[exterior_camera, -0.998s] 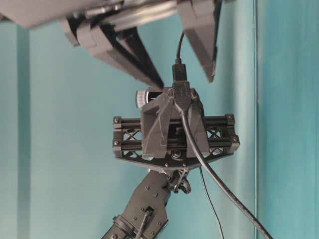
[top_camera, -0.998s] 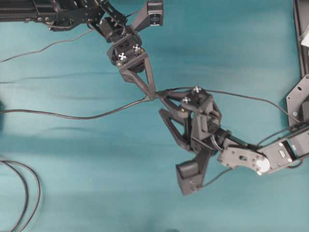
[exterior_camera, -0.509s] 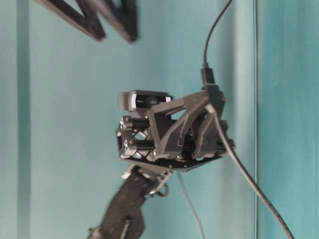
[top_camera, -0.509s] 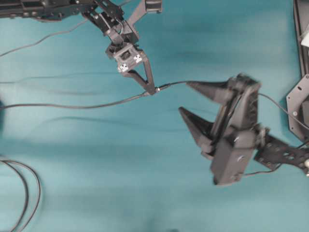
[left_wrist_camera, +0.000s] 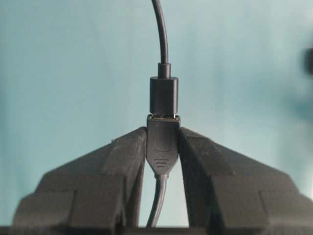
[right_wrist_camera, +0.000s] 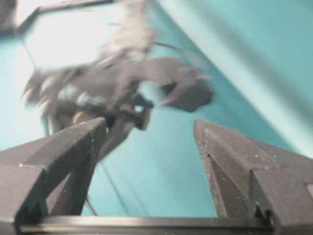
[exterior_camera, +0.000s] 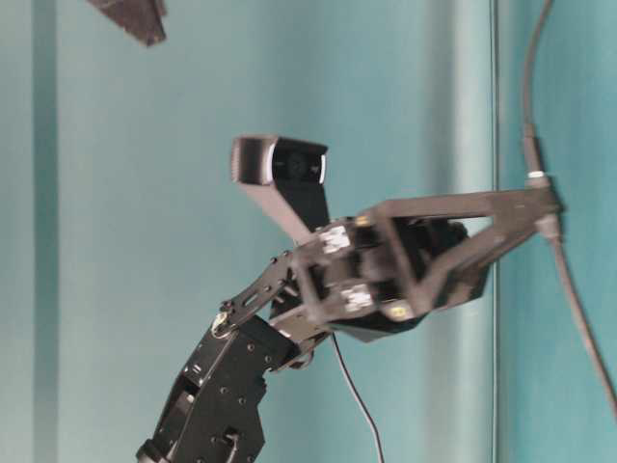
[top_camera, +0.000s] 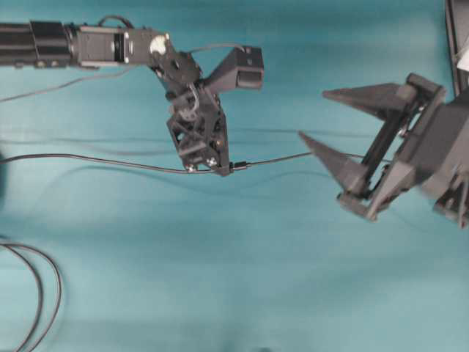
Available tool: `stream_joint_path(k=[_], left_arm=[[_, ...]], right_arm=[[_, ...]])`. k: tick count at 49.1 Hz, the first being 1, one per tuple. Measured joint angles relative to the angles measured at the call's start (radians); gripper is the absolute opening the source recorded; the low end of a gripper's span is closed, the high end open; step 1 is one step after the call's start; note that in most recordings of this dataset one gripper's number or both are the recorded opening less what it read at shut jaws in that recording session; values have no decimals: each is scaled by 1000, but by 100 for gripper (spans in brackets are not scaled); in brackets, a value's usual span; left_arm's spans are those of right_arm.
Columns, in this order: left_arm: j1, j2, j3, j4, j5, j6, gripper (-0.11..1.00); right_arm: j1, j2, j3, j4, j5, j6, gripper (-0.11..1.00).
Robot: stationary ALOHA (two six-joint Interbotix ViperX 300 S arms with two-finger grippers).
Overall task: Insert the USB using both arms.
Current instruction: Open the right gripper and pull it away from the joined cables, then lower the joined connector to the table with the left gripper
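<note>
My left gripper is shut on the dark rounded socket end of one thin cable. The USB sits plugged into that socket, with only a sliver of metal showing at the joint. In the overhead view the joined pair hangs at the left gripper fingertips, and thin cable runs off to both sides. The table-level view shows the joint held at the left gripper tips. My right gripper stands open and empty, well to the right of the joint. Its wrist view shows the right gripper with the blurred left arm and teal between the fingers.
Thicker black cables loop at the bottom left of the teal table cloth. A black frame runs along the right edge. The left wrist camera juts out above the left gripper.
The right gripper has pulled away from the joint, far to the right, still open. The left gripper has turned and shifted a little lower, keeping hold of the joined connectors.
</note>
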Motion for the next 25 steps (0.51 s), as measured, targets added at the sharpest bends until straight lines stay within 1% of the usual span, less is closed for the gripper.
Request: stream_joint_path(k=[4,6,9,11,13,17,19,25], left_arm=[[-12,0,0,89,-51,-43,25],[-21,0,0,144,-77,-66,25],[-38,0,0,221,-106,-101,25],[-49,0,0,262,-121,-123,25],[-66,0,0,310,-135,-158,25],[-87,2,0,382,-143,-218,25],[-94,5,0,410,-144,-239,25],[-107,25,0,480,-155,-275,25]], right_arm=[[-6,-34,20,-2,0,54,79],[-9,-46,28,0,0,69,79],[-14,-61,40,0,0,84,79],[-17,-67,46,0,0,87,79],[-20,-71,52,0,0,89,79],[-29,-74,57,0,0,91,79],[-32,-75,57,0,0,91,79],[-43,-80,63,2,0,92,79]])
